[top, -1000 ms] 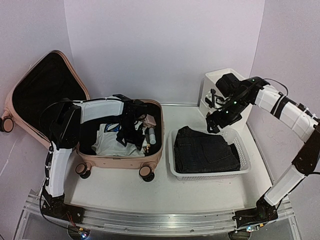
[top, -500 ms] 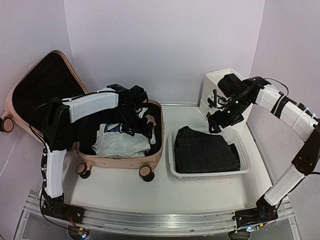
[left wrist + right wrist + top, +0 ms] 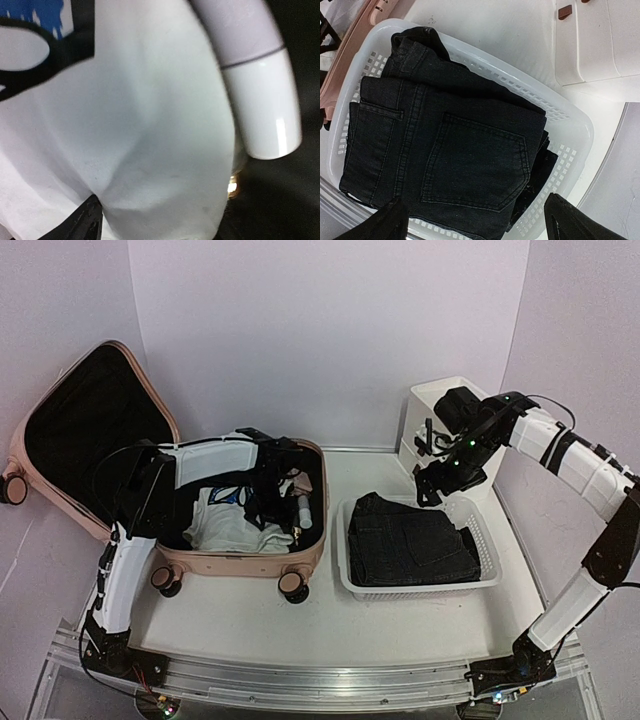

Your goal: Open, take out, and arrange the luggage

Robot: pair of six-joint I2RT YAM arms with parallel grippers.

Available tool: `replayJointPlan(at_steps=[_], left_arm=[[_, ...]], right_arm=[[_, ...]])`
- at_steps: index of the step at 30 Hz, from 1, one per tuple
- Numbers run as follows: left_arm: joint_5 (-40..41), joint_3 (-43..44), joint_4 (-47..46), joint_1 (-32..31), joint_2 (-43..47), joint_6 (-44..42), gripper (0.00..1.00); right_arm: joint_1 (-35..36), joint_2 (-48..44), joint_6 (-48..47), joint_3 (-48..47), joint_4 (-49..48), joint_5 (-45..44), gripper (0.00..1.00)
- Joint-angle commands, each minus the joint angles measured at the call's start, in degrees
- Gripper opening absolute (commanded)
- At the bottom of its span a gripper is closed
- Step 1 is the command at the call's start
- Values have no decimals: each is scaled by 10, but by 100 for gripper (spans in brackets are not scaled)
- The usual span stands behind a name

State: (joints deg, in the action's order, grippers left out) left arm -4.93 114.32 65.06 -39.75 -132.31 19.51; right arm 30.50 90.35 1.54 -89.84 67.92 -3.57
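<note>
Luggage, a large pale-pink hard-shell suitcase (image 3: 235, 562), lies open around the left gripper (image 3: 262, 508), whose jaws are too hidden to judge. A white perforated plastic basket (image 3: 575, 125) sits below the right gripper (image 3: 430, 486), its jaws spread wide and holding nothing. Folded black denim jeans (image 3: 455, 150) fill the basket. A white printed T-shirt (image 3: 150, 125) lies under the left jaws, with a white cylindrical tube (image 3: 262, 100) just beside them.
</note>
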Motion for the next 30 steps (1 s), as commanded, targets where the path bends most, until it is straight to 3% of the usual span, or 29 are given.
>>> replayJointPlan(at_steps=[1, 5, 7, 15, 21, 26, 30], left_arm=[[23, -42, 38, 1, 42, -4, 68], [30, -56, 39, 1, 40, -17, 67], [31, -45, 39, 1, 30, -15, 76], [7, -4, 39, 1, -3, 3, 94], [24, 13, 41, 1, -31, 8, 95], [71, 17, 56, 1, -45, 18, 84], [101, 1, 61, 2, -28, 15, 63]], right_arm=[[-2, 3, 5, -22, 0, 3, 95], [-3, 6, 4, -23, 0, 5, 95], [-4, 6, 4, -24, 0, 5, 95], [-8, 6, 4, -24, 2, 5, 96], [-9, 13, 7, -31, 2, 7, 96], [-9, 18, 16, -36, 3, 6, 96], [-8, 18, 22, -41, 4, 7, 96]])
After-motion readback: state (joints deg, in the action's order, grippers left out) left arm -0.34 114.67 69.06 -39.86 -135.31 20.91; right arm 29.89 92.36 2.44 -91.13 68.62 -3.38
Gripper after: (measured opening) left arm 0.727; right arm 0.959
